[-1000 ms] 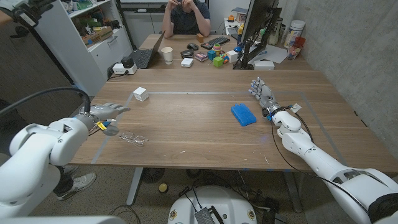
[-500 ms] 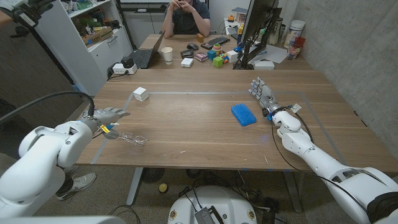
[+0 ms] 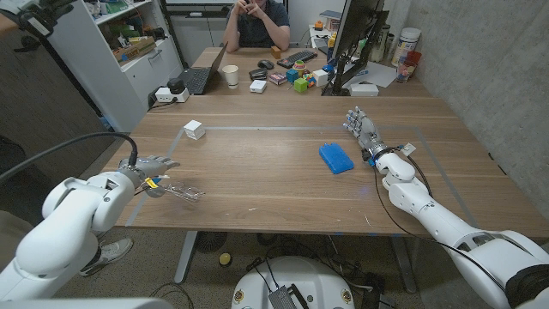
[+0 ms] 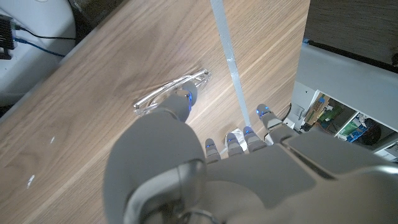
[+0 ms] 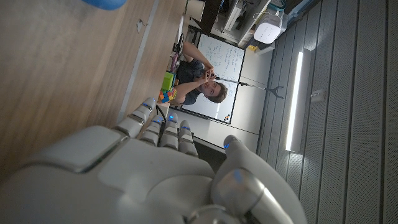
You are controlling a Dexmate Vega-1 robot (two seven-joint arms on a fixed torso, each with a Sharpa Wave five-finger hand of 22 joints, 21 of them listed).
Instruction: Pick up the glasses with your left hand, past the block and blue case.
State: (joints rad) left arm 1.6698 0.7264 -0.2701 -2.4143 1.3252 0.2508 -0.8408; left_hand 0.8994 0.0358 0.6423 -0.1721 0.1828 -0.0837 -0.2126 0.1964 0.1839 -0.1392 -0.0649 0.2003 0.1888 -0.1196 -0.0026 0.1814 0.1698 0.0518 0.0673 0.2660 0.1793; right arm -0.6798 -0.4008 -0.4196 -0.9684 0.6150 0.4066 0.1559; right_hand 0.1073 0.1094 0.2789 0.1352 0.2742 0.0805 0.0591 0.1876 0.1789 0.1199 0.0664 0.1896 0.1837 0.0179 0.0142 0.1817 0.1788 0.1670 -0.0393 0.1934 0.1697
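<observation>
Clear-framed glasses lie on the wooden table near its front left edge. My left hand hovers just to their left with its fingers spread, holding nothing. In the left wrist view the thumb tip of that hand sits right at the glasses; whether it touches them I cannot tell. A white block stands farther back on the left. A blue case lies right of centre. Just right of the case, my right hand hovers above the table, fingers apart and empty; it also shows in the right wrist view.
Pale tape lines mark a rectangle on the table. A second desk behind holds a laptop, a cup, coloured toys and a monitor, with a person seated there. A white cabinet stands at the left.
My left hand has drifted toward the table's front edge and closer to the glasses, with the arm following. The right hand, block, case and glasses have not moved.
</observation>
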